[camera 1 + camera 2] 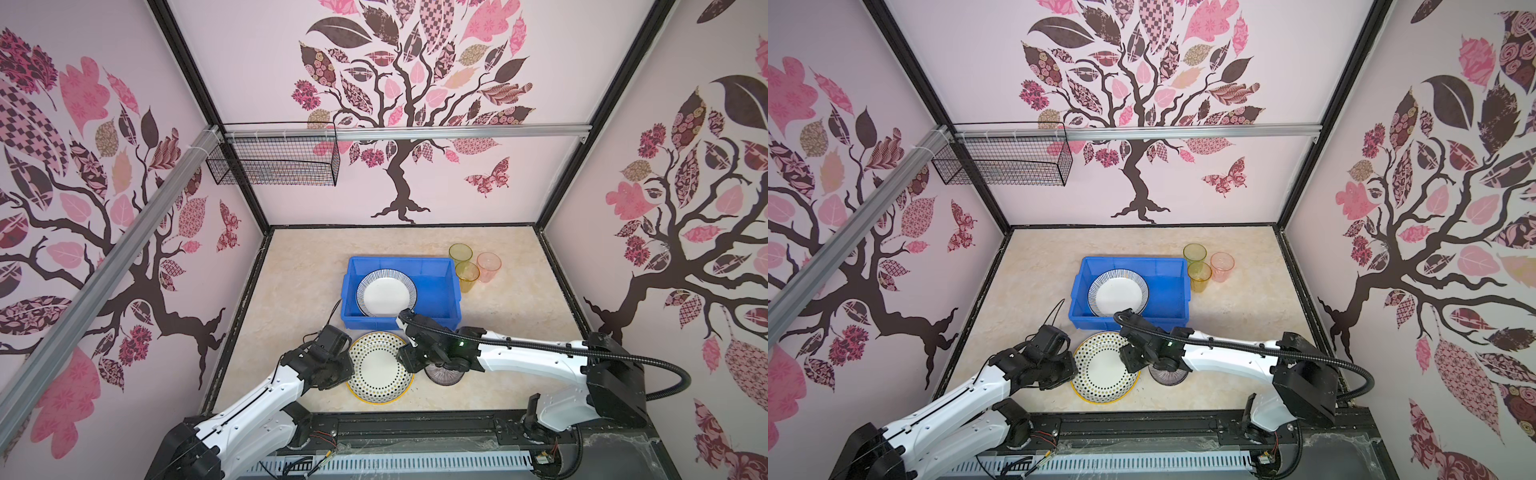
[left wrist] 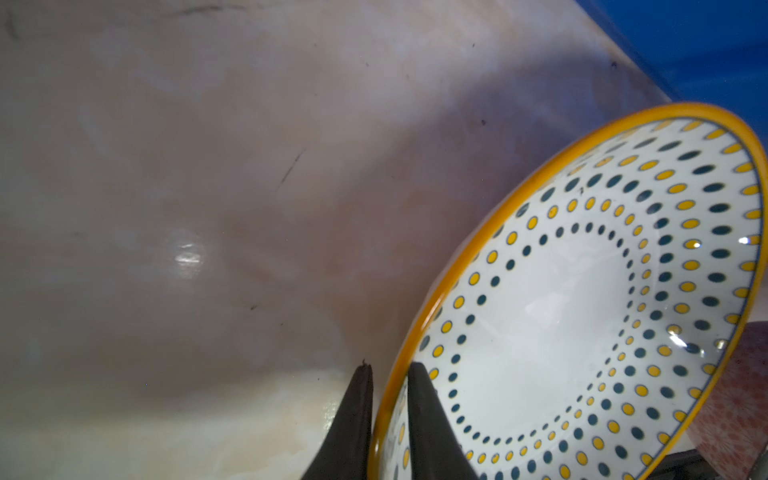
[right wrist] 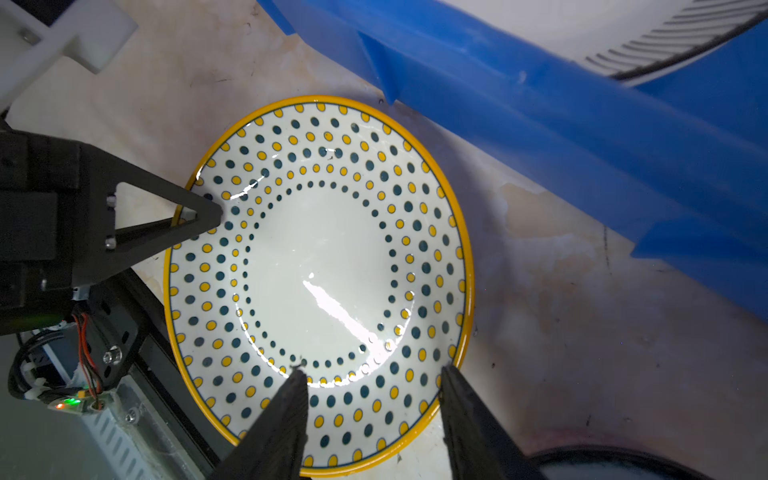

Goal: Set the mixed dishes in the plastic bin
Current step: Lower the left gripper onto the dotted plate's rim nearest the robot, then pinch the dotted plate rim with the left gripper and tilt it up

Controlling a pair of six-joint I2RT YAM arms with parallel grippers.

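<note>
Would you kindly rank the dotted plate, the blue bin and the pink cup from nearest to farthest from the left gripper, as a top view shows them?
1. The dotted plate: at the front, its rim inside the left gripper.
2. The blue bin: just behind the plate, in the centre.
3. The pink cup: back right, beyond the bin.

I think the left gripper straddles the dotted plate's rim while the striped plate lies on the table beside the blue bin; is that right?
Not quite: the striped plate lies inside the blue bin, as both top views show. The left gripper does straddle the rim of the dotted plate.
</note>
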